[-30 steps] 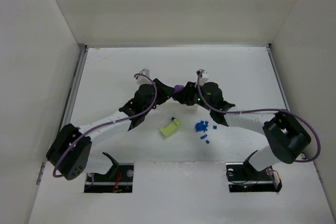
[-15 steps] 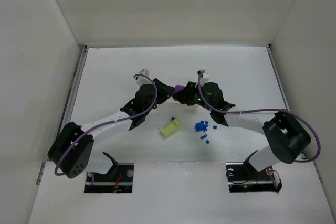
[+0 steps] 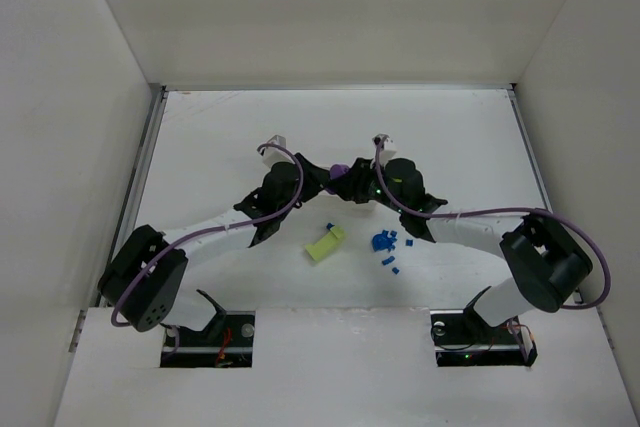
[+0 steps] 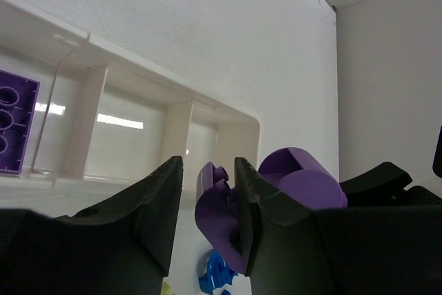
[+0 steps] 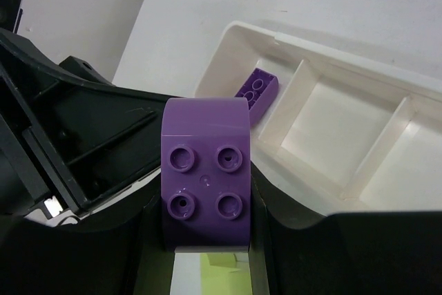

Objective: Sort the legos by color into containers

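My right gripper (image 5: 205,195) is shut on a purple lego (image 5: 205,170) with four studs and a rounded end, held above the table between both arms (image 3: 342,171). My left gripper (image 4: 207,165) is open around one end of that same purple lego (image 4: 224,219), which lies against its right finger with a gap to the left one. The white divided tray (image 5: 345,202) lies just beyond, with a second purple lego (image 5: 257,93) in its end compartment, also seen in the left wrist view (image 4: 14,122). A yellow-green lego (image 3: 325,244) and several tiny blue legos (image 3: 385,244) lie on the table.
The tray's other compartments (image 4: 131,132) show no bricks. White walls (image 3: 80,147) enclose the table on the left, back and right. Purple cables (image 3: 470,212) run along both arms.
The left arm's elbow has swung a little to the right and its gripper has edged closer to the purple lego. The right arm and the loose legos have not moved.
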You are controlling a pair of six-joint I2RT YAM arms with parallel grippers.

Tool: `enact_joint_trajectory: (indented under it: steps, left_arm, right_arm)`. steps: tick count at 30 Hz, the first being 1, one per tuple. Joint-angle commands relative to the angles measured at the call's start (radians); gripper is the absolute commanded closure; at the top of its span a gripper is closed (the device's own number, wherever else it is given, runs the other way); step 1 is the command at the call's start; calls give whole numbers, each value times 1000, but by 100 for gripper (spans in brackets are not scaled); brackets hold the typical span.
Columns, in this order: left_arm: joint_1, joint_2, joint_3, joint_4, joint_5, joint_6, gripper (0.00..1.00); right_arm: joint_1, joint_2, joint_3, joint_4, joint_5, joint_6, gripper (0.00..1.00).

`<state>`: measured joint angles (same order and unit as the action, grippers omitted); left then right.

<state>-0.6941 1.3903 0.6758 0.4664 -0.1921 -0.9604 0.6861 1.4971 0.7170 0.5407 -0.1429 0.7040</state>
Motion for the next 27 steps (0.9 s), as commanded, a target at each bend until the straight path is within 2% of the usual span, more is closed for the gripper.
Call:
enact_joint_trajectory:
  steps: [1, 4, 9, 12, 27]
  left_arm:
    - [-17, -2, 16, -11, 11, -4, 67]
    - [-18, -4, 15, 8, 17, -6, 69]
    - [-21, -20, 15, 9, 10, 6, 86]
    - [0, -39, 1, 5, 8, 14, 92]
    - [117, -48, -36, -5, 42, 32, 94]
  right_arm:
    - [6, -37, 2, 140, -35, 11, 77]
    - [8, -31, 6, 139, -38, 11, 77]
    - [11, -15, 16, 130, -34, 6, 76]
    - [11, -17, 15, 130, -35, 9, 74]
    - [-10, -29, 1, 134, -29, 11, 68]
